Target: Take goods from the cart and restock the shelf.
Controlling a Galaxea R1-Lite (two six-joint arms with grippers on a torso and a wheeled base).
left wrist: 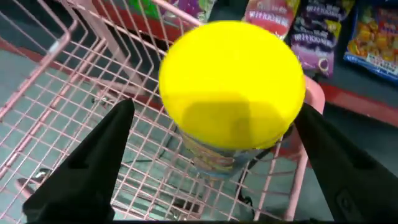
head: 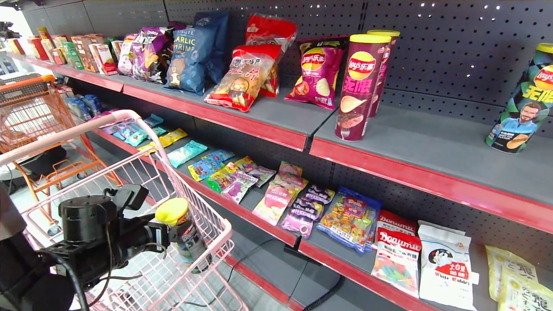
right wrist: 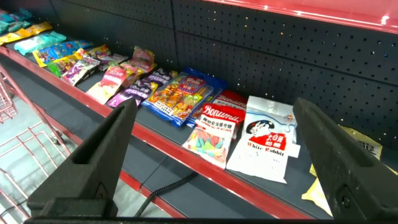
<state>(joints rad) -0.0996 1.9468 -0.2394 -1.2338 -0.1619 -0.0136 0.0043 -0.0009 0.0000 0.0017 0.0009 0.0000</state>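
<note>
We see left gripper jaws open around yellow-lidded can, over pink cart; right gripper jaws spread.

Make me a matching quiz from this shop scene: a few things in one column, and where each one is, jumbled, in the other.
Things:
1. yellow-lidded can
2. maroon can
3. white bag

Places:
A. lying on the lower shelf
B. standing on the upper shelf
C. between the open jaws of the left tool, at the pink cart

Pairs: 1-C, 2-B, 3-A.
</note>
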